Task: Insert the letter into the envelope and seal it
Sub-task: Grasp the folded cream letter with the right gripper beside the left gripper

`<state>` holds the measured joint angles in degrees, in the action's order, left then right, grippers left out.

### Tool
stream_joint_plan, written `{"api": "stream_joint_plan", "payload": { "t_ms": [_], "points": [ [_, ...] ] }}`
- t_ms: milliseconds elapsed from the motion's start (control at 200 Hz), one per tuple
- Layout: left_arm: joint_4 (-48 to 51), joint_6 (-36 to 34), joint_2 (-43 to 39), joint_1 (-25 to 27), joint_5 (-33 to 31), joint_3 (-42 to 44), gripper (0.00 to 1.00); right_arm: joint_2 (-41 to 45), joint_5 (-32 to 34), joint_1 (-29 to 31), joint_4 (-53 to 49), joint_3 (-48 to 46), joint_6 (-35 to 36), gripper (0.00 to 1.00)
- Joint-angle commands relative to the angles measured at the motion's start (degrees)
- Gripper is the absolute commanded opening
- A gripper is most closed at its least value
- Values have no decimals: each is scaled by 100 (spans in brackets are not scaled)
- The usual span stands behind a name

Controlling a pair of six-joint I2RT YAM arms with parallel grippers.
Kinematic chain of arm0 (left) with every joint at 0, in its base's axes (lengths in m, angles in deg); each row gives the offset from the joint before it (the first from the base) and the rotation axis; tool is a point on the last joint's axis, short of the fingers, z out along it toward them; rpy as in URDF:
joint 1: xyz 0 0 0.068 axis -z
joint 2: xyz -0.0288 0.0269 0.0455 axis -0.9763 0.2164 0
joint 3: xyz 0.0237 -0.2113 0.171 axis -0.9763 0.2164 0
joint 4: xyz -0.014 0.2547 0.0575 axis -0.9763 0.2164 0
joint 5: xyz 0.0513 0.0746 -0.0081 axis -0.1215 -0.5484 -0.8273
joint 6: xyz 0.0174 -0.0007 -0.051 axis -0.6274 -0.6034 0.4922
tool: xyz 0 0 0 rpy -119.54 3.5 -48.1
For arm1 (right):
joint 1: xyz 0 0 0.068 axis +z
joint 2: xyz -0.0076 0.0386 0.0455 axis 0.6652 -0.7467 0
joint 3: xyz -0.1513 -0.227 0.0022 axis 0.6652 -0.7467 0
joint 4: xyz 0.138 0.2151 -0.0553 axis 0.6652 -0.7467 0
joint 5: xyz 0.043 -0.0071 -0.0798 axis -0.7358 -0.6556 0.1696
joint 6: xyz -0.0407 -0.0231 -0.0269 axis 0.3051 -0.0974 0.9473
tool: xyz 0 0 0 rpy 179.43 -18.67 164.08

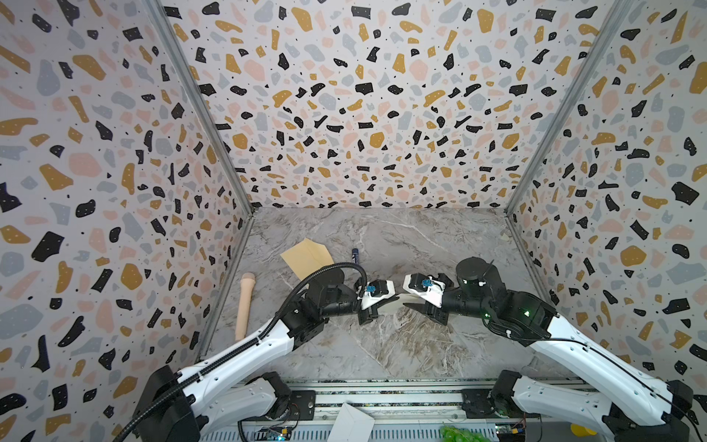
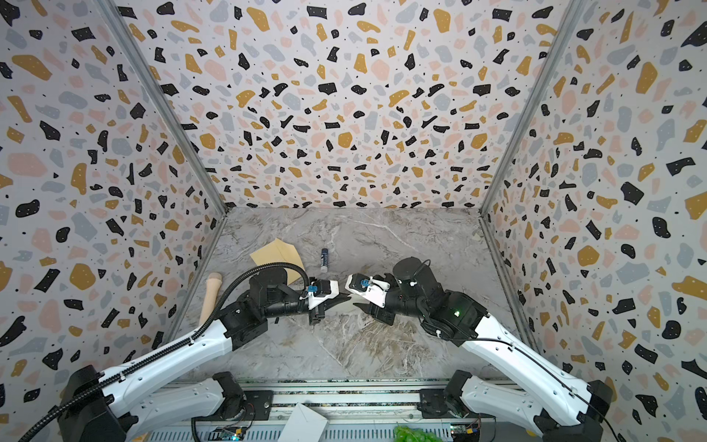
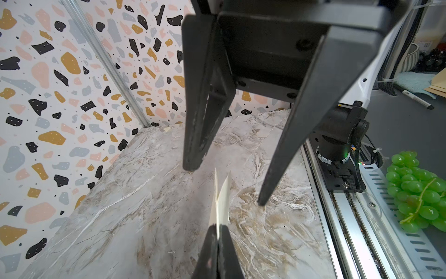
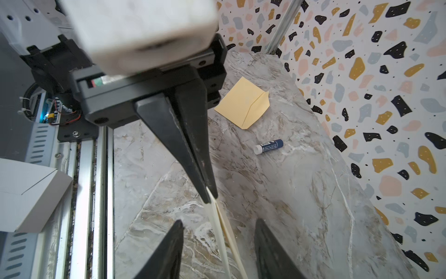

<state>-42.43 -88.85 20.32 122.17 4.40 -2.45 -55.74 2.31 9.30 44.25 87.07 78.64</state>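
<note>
Down at the near edge sit white folded paper (image 1: 352, 423) and some green grapes (image 1: 459, 434), neither of which we need, so on to the real stuff: the left claw (image 4: 210, 196) is pinched tight on one end of the letter (image 4: 218, 229), which hangs in the air above the marble surface (image 1: 401, 344) between the two arms, seen edge-on with its two folded layers splaying apart a bit. The right claw (image 3: 226, 186) stands partly open with a jaw on each side of the letter's free end, not clamping it as far as we can see. The envelope (image 1: 306, 258) lies flat well apart, toward the back left, partly hidden behind the left arm (image 1: 325, 294) in both top views, with a glue stick (image 1: 355, 255) near it; we can't tell if its flap is up. Looks to us like a hand-over or re-grip. Our tips: centre those right jaws so both layers go in together, bite close to the edge, and shut slowly so the paper doesn't buckle. We'd only loosen the left pinch once the right one clearly has it, otherwise the sheet drops or twists. No tugging apart either, thin paper creases easily
</note>
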Motion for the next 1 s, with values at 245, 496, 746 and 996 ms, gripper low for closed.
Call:
{"api": "stream_joint_plan", "payload": {
  "t_ms": [245, 496, 746, 996],
  "points": [
    [-104, -139, -83, 32, 221, -65, 0, -117, -163, 55, 124, 7, 134, 19],
    [-91, -164, -83, 34, 239, -65, 0, -117, -171, 50, 122, -30, 160, 1],
    [30, -270, -107, 34, 137, -41, 13, -34, -113, 50, 109, -65, 173, 0],
    [264, -520, -258, 34, -122, 87, 11, 210, 80, 48, 16, -98, 235, 0]
  ]
}}
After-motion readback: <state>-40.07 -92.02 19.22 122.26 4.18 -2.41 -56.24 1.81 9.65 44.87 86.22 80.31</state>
